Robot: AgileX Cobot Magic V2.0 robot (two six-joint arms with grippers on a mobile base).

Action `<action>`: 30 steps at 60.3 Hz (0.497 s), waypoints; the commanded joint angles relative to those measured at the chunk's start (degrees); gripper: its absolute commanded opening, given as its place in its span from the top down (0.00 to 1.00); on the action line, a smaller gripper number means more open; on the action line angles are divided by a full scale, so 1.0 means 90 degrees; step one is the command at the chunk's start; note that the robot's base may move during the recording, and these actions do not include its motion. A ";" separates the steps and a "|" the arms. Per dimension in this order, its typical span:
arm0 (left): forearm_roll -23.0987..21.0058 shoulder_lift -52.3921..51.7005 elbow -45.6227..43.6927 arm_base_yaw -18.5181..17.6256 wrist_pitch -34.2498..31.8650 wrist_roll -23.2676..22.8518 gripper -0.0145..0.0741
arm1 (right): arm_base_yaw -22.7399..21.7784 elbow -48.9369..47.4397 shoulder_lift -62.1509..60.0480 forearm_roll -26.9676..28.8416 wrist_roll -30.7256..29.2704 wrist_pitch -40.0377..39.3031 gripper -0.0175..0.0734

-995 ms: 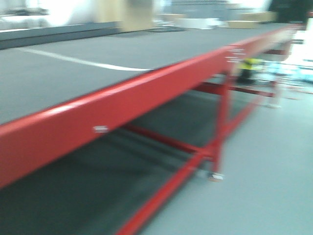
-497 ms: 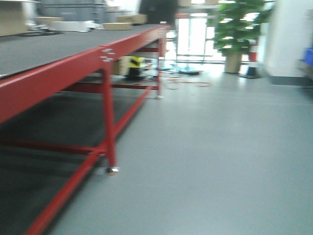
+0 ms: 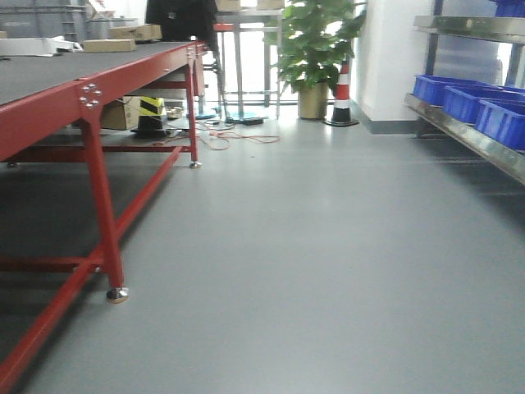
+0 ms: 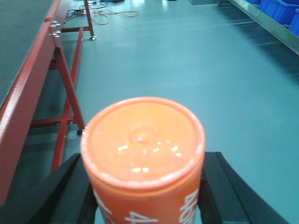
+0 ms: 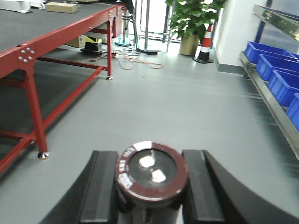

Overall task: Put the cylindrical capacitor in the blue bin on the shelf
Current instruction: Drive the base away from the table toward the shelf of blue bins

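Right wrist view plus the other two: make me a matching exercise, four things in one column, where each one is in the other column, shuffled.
Things
1. orange cylinder
2. dark capacitor
3. blue bins
4. potted plant

Places
A. on the steel shelf at the right
B. held in the left pincer
C. at the far end of the floor, beside the striped cone
D. held in the right pincer

Pairs: 1-B, 2-D, 3-A, 4-C
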 commanded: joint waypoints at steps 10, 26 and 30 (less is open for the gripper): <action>-0.0035 -0.0043 -0.0019 -0.0045 -0.0103 -0.0007 0.96 | 0.0023 -0.0047 -0.0008 -0.0041 -0.0027 -0.0182 0.99; -0.0035 -0.0051 -0.0019 -0.0045 -0.0103 -0.0007 0.96 | 0.0023 -0.0047 -0.0008 -0.0041 -0.0027 -0.0182 0.99; -0.0035 -0.0051 -0.0019 -0.0045 -0.0103 -0.0007 0.96 | 0.0023 -0.0047 -0.0008 -0.0041 -0.0027 -0.0182 0.99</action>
